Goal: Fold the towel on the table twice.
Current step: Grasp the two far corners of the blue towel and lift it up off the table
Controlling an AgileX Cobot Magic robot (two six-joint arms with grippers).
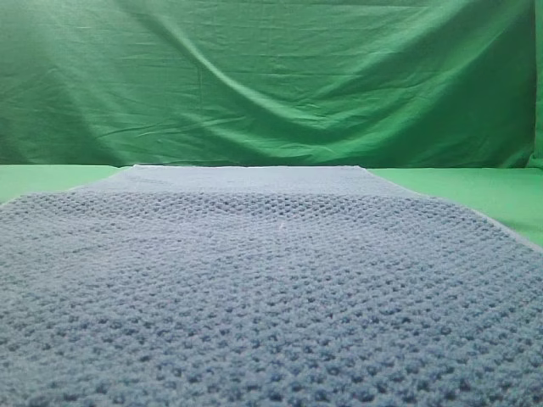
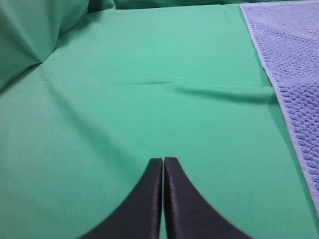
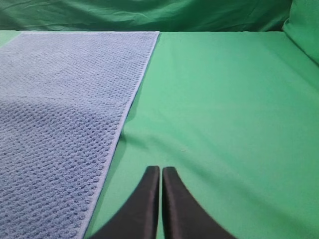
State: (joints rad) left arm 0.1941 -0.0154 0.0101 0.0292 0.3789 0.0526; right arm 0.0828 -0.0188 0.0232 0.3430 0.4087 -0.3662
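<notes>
The blue-grey waffle-weave towel [image 1: 263,288] lies spread flat on the green table [image 1: 501,191] and fills most of the high view. Neither gripper shows in that view. In the left wrist view my left gripper [image 2: 163,160] is shut, its black fingers pressed together with nothing between them, over bare green cloth to the left of the towel [image 2: 294,84]. In the right wrist view my right gripper [image 3: 160,169] is shut too and empty, just right of the towel's [image 3: 60,124] right edge.
A wrinkled green backdrop cloth [image 1: 271,76] hangs behind the table. Bare table [image 2: 124,114] stretches left of the towel, with a soft crease across it, and bare table [image 3: 234,109] stretches right of it. Draped green cloth [image 2: 30,35] rises at the far left.
</notes>
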